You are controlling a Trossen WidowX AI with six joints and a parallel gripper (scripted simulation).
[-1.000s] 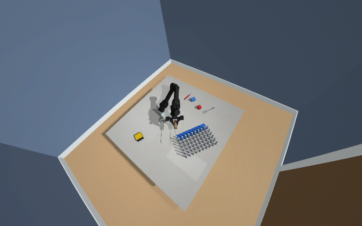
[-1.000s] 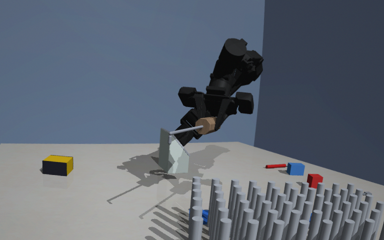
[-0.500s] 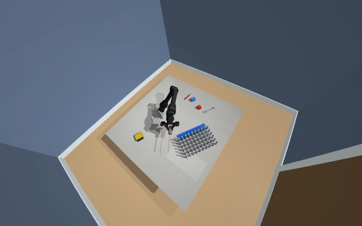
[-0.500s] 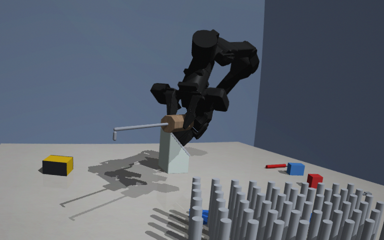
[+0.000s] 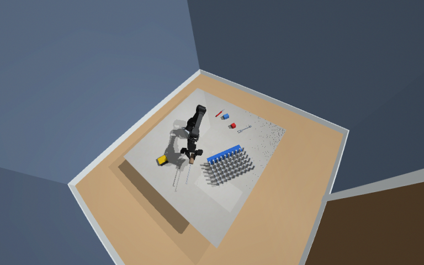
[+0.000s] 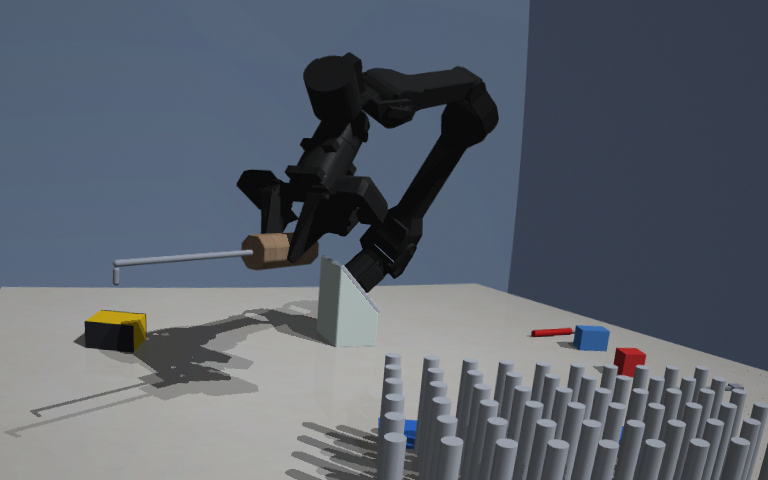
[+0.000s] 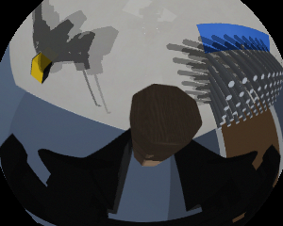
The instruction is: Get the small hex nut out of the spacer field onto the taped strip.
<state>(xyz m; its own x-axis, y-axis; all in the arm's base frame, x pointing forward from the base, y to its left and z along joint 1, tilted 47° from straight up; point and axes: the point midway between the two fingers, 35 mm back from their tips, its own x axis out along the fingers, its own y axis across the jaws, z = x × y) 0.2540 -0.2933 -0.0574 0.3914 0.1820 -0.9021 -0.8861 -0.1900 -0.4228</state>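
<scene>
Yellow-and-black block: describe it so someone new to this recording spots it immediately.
On the pale tabletop, look across the black robot arm from the grey metal spacers. There sits a small box-shaped block, yellow on top with black on its sides. The red and blue blocks, each one colour, sit together elsewhere.
</scene>
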